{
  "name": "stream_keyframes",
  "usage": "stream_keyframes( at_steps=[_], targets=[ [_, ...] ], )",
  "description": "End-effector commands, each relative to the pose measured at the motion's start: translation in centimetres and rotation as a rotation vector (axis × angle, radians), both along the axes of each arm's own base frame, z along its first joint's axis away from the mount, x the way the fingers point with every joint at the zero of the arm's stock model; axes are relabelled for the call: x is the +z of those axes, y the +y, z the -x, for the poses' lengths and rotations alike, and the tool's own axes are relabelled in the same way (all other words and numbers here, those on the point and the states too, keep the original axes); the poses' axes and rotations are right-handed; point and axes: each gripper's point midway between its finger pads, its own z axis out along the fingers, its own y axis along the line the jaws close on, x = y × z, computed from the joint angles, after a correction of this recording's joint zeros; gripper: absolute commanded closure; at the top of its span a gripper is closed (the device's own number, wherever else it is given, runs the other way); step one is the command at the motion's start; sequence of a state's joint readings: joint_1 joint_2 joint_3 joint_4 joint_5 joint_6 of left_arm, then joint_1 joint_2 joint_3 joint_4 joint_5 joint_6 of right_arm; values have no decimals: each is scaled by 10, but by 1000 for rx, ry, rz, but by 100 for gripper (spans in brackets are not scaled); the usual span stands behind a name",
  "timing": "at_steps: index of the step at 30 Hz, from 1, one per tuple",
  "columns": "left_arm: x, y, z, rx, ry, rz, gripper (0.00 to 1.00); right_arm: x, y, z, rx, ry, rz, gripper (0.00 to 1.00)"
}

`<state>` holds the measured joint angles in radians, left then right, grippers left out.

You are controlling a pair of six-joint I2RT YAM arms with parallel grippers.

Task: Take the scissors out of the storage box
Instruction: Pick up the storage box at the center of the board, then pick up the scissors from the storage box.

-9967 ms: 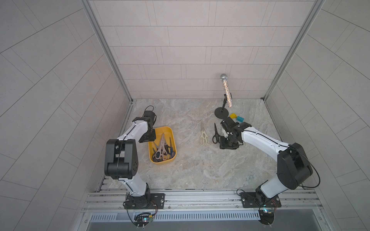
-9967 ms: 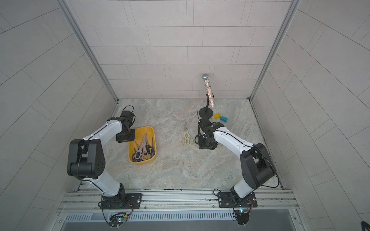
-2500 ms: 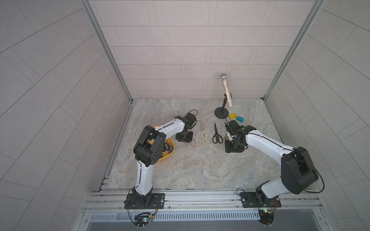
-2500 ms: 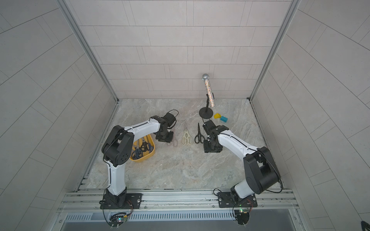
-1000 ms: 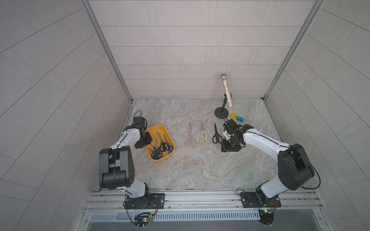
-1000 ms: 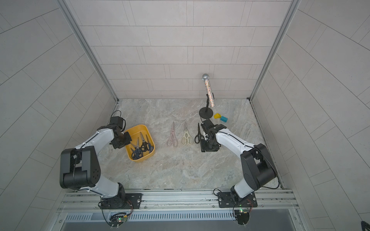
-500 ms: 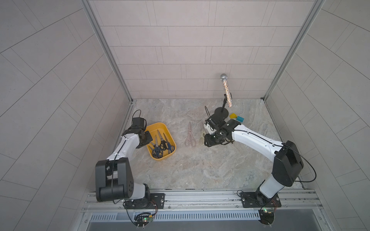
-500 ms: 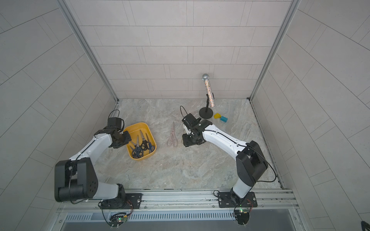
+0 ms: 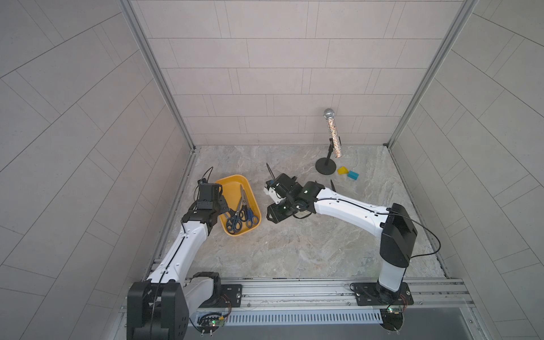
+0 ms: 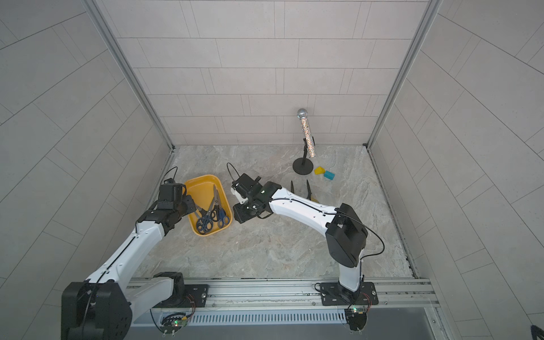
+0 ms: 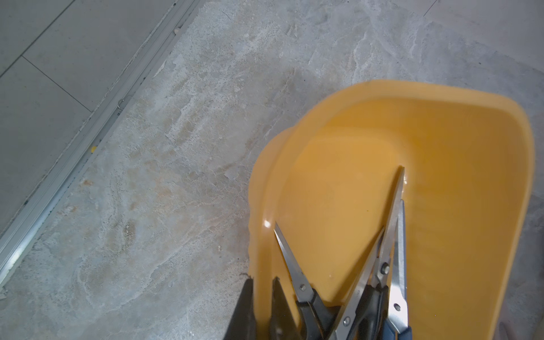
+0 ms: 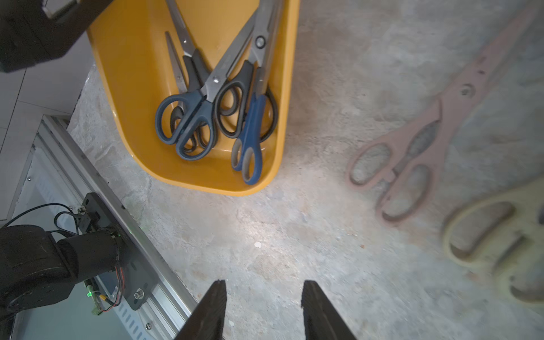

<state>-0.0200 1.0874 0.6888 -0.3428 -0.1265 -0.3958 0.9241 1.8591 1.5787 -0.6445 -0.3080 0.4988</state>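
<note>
Lying in storage box (image 9: 232, 184): blue- and black-handled scissors (image 12: 251, 123), overlapping, perhaps five pairs.
Left gripper (image 11: 262, 279): clamped on the storage box's side wall.
Right gripper (image 12: 263, 284): jaws apart, empty, above table (image 12: 294, 235) beside storage box.
On table: pink shears (image 12: 424, 126), cream shears (image 12: 494, 235), blurred.

1. The yellow box (image 9: 231, 188) is a shallow plastic tray with rounded corners. It sits on the marble top (image 9: 294, 250), and scissor blades reach into its far half.
2. Several scissors (image 12: 203, 97) lie heaped in the box, blades crossing. Their handles are black, dark blue-grey and bright blue.
3. Pink shears (image 12: 412, 153) lie flat on the marble just beside the box.
4. Cream shears (image 12: 494, 244) lie beyond the pink pair, farther from the box.
</note>
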Motion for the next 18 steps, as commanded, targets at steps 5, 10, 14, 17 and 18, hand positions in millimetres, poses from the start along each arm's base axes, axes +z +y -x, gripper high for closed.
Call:
stream_keyframes(
  at_steps=[5,10,14,17,18],
  targets=[
    [8,9,-1,60,-26,-32,100,-1,70,-1,-64,52,-169,52],
    [7,2,-2,39,-22,-39,100,-10,103,-8,-121,85,-269,52],
    [6,0,-1,32,-8,-50,100,-35,111,-15,-129,88,-241,54],
    [6,0,0,30,-1,-55,100,-46,116,-14,-113,96,-245,60],
    [6,0,0,33,1,-59,100,-51,117,-14,-114,99,-239,62]
  ],
)
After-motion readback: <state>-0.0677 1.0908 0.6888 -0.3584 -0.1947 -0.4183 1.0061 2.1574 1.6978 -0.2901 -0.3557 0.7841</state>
